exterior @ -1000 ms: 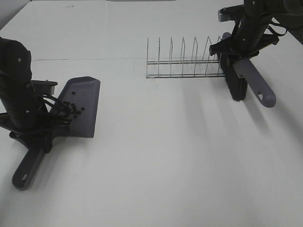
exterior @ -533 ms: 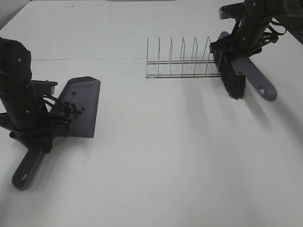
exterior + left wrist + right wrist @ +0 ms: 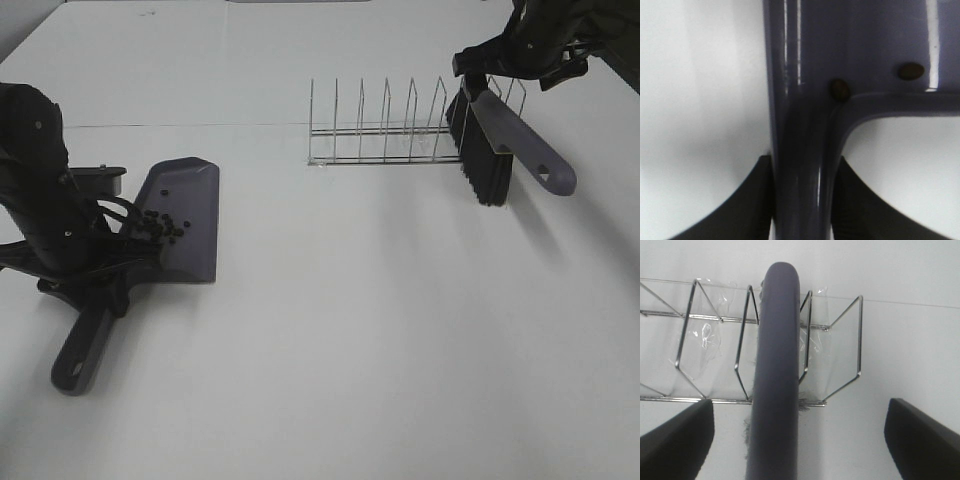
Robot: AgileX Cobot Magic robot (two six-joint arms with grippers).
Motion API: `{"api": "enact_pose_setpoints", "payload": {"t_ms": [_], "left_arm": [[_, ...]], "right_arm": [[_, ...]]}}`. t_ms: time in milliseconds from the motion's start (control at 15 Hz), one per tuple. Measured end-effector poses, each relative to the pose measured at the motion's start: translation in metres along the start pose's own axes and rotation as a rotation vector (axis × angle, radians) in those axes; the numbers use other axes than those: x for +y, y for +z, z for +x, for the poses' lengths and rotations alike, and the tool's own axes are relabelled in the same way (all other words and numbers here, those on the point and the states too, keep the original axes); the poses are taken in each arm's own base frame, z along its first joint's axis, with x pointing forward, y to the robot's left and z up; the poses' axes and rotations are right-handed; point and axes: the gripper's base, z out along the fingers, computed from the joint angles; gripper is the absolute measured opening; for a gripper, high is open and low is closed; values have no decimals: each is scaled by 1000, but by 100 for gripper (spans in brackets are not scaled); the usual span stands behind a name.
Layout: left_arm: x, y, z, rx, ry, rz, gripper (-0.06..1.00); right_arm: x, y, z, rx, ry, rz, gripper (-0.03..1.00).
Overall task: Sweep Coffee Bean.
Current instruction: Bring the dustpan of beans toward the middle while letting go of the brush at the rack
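Observation:
A grey-purple dustpan (image 3: 188, 210) lies flat on the white table at the left. A cluster of small dark coffee beans (image 3: 157, 228) sits in it near the handle. My left gripper (image 3: 95, 283) is shut on the dustpan handle. In the left wrist view the handle (image 3: 800, 170) sits between the two black fingers (image 3: 747, 205), with two beans (image 3: 840, 90) on the pan. A brush (image 3: 487, 165) with black bristles leans in the wire rack (image 3: 385, 135) near its right end. My right gripper (image 3: 520, 50) hovers above it, open. In the right wrist view its fingers (image 3: 675, 445) stand wide of the brush handle (image 3: 775, 365).
The wire rack (image 3: 715, 330) stands at the back of the table, taped down with clear tape. The brush handle (image 3: 530, 155) sticks out to the right and front of the rack. The table's back edge runs behind the rack.
My right gripper has let go of the brush and risen; the brush now rests in the rack's next-to-last slot. My left gripper has shifted the dustpan slightly right and turned it.

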Motion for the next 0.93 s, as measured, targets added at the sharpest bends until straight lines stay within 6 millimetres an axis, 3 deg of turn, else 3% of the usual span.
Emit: {"api": "enact_pose_setpoints", "payload": {"t_ms": [200, 400, 733, 867, 933], "left_arm": [[-16, 1, 1, -34, 41, 26, 27], [-38, 3, 6, -55, 69, 60, 27], [-43, 8, 7, -40, 70, 67, 27], [-44, 9, 8, -38, 54, 72, 37], [-45, 8, 7, -35, 24, 85, 47]], "right_arm": [[-2, -16, -6, -19, 9, -1, 85], [-3, -16, -3, 24, 10, 7, 85], [-5, -17, 6, 118, 11, 24, 85], [-6, -20, 8, 147, 13, 30, 85], [-6, -25, 7, 155, 15, 32, 85]]}}
